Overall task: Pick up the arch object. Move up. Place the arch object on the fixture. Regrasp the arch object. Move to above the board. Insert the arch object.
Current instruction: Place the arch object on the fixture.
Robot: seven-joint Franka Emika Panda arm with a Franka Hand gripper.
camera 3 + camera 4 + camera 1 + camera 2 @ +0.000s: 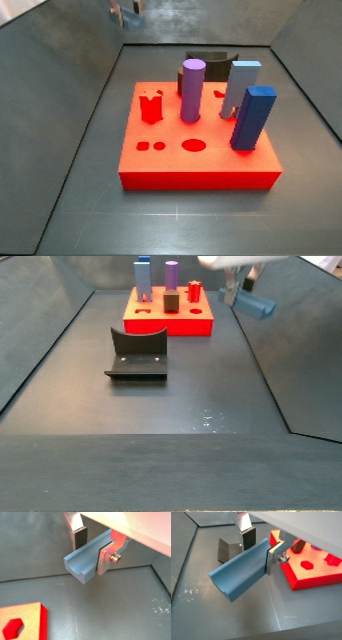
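Purple peg (193,88), blue blocks (251,118), perhaps slotted.

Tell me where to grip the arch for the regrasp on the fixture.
The gripper holds the arch across its channel walls near one end, in the air beside the board. On the fixture, probably grip the long flat outer sides at mid-length, from above: they are parallel, and the centre balances better.

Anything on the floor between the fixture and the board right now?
No: in a side view, bare dark floor separates the fixture from the board; the gripper holds the arch object aloft.

Silver gripper (261,548), grey-blue arch object (238,574), red board (201,150).
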